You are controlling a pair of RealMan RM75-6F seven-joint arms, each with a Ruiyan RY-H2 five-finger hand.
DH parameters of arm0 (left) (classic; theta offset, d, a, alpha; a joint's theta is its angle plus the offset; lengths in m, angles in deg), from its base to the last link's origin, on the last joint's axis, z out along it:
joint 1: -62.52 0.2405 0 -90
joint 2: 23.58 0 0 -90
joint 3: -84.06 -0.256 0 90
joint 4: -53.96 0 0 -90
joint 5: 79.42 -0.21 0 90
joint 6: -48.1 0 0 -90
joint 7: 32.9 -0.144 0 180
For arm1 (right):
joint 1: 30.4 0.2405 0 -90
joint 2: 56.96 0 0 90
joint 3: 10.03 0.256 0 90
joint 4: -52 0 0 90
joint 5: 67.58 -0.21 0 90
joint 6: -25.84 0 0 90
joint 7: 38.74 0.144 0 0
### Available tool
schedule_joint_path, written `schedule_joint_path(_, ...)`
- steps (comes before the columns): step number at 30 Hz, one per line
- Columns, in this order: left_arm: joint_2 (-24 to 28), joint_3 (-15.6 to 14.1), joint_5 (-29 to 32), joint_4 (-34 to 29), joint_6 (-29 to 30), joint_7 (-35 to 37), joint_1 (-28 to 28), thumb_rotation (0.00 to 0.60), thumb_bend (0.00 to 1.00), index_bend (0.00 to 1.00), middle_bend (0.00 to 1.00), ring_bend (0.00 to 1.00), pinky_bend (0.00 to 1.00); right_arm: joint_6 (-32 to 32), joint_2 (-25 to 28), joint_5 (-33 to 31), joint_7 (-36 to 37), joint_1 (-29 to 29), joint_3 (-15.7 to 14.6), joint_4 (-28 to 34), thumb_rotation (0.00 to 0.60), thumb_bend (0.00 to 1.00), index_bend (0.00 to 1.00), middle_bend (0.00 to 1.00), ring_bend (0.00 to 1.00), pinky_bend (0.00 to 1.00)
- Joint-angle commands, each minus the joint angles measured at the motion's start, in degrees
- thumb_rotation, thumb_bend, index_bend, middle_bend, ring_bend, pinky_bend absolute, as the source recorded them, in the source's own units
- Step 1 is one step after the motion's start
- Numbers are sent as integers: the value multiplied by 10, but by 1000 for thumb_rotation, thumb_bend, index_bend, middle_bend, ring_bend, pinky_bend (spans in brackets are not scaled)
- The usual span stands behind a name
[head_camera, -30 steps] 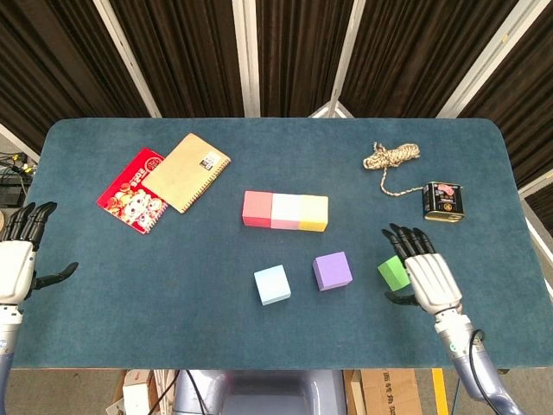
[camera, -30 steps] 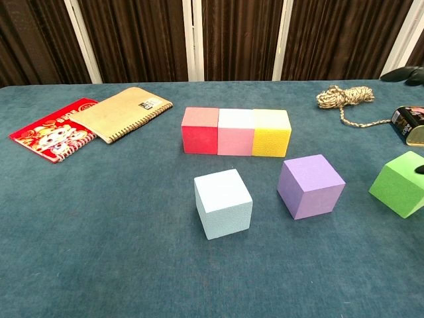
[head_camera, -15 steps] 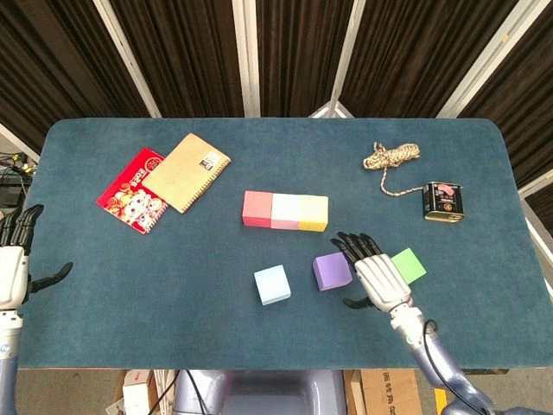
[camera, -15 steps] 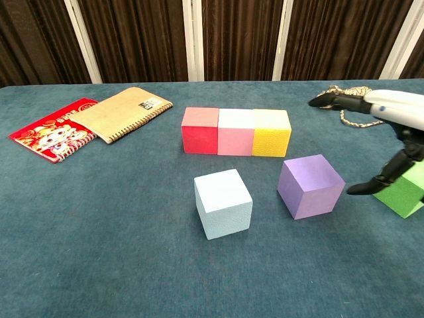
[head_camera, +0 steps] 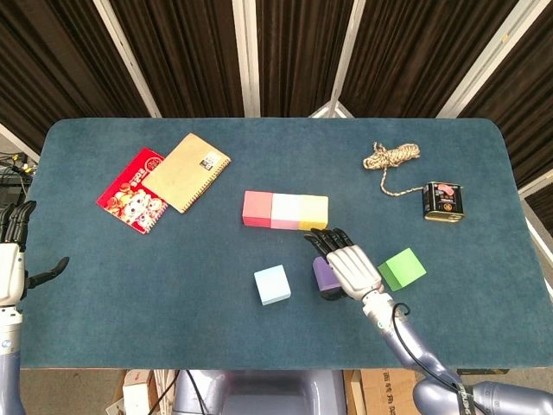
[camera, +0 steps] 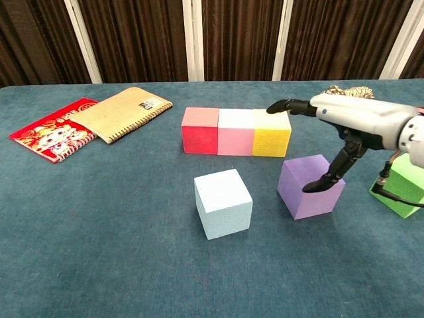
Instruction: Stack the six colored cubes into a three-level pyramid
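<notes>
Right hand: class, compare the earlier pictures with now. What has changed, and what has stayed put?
The right hand left the green cube and swept leftward over the purple cube, fingers spread, not gripping. All six cubes, notebooks and the left hand stayed roughly put.

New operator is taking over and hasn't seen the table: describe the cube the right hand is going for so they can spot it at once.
Find the row of three touching cubes mid-table: red, pink, yellow. Just in front of its yellow end sits the purple cube, loose on the cloth, with the right hand over it. Its neighbours are a light blue cube and a green cube; it is the only purple one.
</notes>
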Motion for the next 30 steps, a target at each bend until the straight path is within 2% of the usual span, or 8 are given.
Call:
schedule_joint_path(1,-1,2,-1,1,-4,5,1,600,224,70,88,0,0,-13,-13,-13,-2,15,2,-14,600,119,105,75,36,0)
schedule_joint_path(12,-4,12,3,5,-12,4,5,600,225,67,87,0,0,-27,-30,-50,-16,44,-2,-53,600,119,170,134,43,0)
schedule_joint_path(24,-6,20,5,2,-21,-2,8,600,225,63,87,0,0,-20,7,-69,-14,40,-22,-43,600,119,179,137,43,0)
schedule_joint_path(30,-9,19,-1,1,-26,-8,8,600,225,64,87,0,0,-22,23,-60,-8,35,-41,-30,600,119,180,136,43,0)
